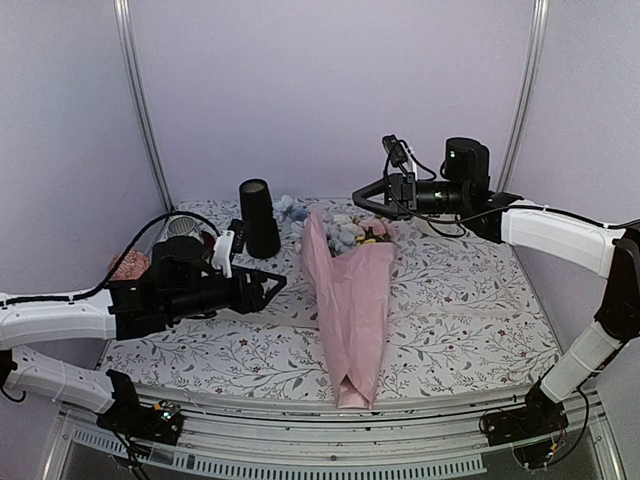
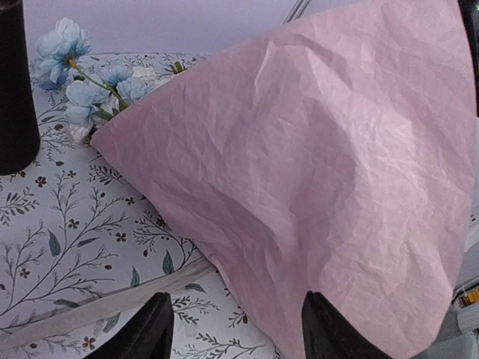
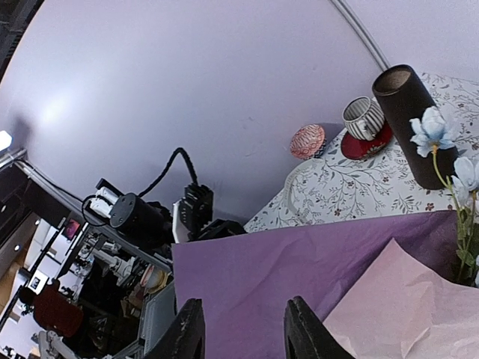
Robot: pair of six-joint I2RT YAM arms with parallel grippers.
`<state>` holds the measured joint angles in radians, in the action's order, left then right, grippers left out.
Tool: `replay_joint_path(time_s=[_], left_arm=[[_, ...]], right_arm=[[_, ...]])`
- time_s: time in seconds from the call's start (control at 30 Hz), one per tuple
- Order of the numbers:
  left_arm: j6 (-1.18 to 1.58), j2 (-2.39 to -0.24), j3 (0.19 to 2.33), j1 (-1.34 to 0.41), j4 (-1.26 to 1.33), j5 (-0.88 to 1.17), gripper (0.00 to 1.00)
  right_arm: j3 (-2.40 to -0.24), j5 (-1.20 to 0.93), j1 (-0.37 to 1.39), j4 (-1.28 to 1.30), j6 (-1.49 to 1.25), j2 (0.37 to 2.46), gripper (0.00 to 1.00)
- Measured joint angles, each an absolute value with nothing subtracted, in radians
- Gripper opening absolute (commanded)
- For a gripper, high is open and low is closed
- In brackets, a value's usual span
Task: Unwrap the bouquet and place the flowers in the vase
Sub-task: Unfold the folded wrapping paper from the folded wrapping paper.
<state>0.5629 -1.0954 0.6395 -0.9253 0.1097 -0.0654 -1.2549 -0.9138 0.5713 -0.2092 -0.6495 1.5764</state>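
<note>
From above, the bouquet (image 1: 350, 300) lies flat on the counter (image 1: 470, 310), its flowers (image 1: 350, 232) at the far end near the upright black vase (image 1: 259, 218). The left tool (image 1: 275, 288) stands wide just beside the pink paper (image 2: 314, 172), and the right tool (image 1: 365, 197) hangs above the flowers, opened only a little, both empty. Only the right wrist view shows clearly a striped cup (image 3: 363, 117) beside the vase.

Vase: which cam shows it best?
Right wrist: the vase appears large, full length, open mouth visible, though a blue flower overlaps its side. Top external shows it whole and upright, but small. Left wrist catches only a cropped black slice at the left edge.
</note>
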Motion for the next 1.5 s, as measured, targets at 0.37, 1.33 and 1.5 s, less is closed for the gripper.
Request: replay_joint_path(time_s=[0.37,1.33,1.5], left_arm=[[0.530,-0.961,0.638,-0.925,0.007,-0.167,0.66],[0.463,-0.731,0.702,-0.925,-0.203,-0.335,0.70],[0.463,-0.736,0.702,-0.922,-0.204,-0.334,0.70]], right_arm=[[-1.213,-0.700,0.570,0.004,-0.482,1.443,0.41],[-0.884,-0.353,0.722,-0.028,-0.416,1.402,0.41],[-0.919,-0.329,0.822,-0.095,-0.448,1.565,0.40]])
